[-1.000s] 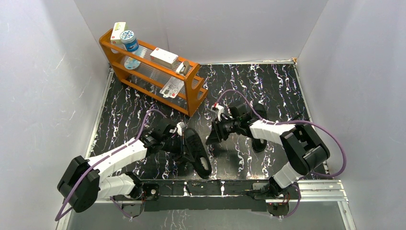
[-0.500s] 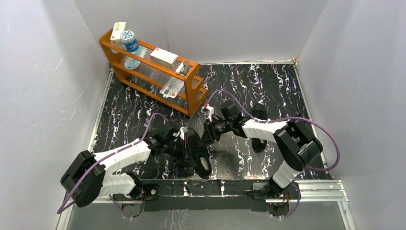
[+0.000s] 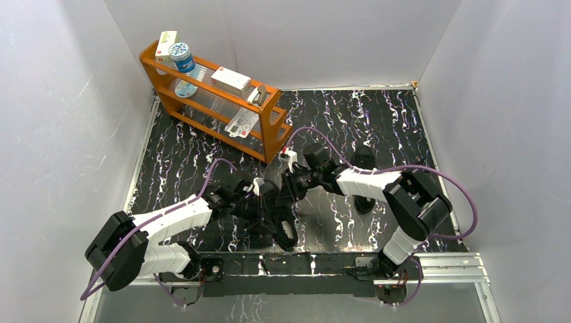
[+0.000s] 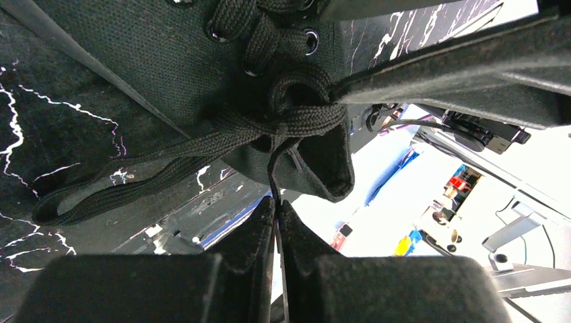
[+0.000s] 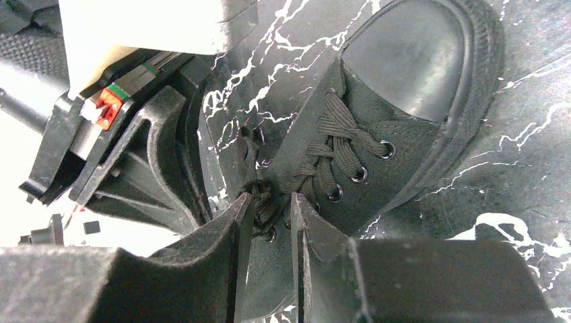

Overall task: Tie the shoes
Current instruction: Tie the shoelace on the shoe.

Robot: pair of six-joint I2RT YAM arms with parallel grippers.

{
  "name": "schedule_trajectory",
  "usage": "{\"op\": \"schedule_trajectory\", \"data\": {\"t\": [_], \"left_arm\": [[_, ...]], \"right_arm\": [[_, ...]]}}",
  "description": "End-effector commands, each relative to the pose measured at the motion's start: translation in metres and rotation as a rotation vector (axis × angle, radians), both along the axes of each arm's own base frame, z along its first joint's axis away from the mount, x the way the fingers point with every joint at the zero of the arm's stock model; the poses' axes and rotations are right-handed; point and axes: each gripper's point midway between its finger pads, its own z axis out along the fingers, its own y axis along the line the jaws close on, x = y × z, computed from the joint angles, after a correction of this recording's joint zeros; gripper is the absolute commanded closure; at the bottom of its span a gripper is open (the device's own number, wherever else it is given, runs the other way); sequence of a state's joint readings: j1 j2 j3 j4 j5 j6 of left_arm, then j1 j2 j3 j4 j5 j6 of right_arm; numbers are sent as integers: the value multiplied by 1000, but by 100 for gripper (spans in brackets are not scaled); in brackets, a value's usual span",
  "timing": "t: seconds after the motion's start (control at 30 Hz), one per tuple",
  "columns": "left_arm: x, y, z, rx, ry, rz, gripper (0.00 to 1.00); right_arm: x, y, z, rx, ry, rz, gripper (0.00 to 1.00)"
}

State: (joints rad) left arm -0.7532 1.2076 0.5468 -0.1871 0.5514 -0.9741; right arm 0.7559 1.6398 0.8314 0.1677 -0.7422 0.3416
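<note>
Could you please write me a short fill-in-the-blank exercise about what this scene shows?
1. The left gripper is shut on a thin black ____ of the near shoe.
2. On the table, the orange rack stands at the far ____ corner.
3. The other shoe lies on the table's ____ side.
Missing words: lace; left; right.

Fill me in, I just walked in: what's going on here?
Both arms work on one black shoe near the table's front edge. The left gripper is shut on a lace strand coming off the knot. The right gripper straddles that knot, jaws slightly apart. The other shoe lies apart, partly behind the right arm.
</note>
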Motion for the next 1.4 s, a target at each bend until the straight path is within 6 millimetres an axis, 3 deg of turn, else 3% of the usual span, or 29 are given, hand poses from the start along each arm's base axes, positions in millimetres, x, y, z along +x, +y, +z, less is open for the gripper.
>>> {"op": "schedule_trajectory", "data": {"t": [0.0,0.37,0.43,0.6,0.67,0.77,0.87,0.93,0.97,1.17,1.23,1.37], "left_arm": [[-6,2,0,-4,17,-8,94],[-4,-1,2,-12,11,-10,93],[-4,-1,2,-14,12,-12,93],[-5,-1,1,-16,19,-14,93],[-7,0,2,-17,24,-9,90],[-9,6,4,1,23,12,77],[-7,20,8,64,5,75,61],[0,31,13,96,-14,170,41],[1,36,14,100,-9,211,38],[18,49,3,30,95,524,39],[17,57,-14,119,129,548,39],[22,51,-23,132,126,514,39]], "right_arm": [[9,10,8,-16,-29,-33,65],[-6,12,-1,-46,-32,-6,66],[-6,13,0,-44,-38,-4,70],[-1,13,1,-50,-61,-23,94],[2,14,5,-43,-74,-31,100],[2,13,10,-28,-93,-37,100],[2,12,18,-2,-123,-47,100],[4,9,21,3,-141,-77,100],[5,6,21,0,-150,-92,100],[7,-9,20,-7,-191,-151,100],[12,-15,17,-26,-202,-185,100],[7,-26,10,-32,-183,-182,100]]}}
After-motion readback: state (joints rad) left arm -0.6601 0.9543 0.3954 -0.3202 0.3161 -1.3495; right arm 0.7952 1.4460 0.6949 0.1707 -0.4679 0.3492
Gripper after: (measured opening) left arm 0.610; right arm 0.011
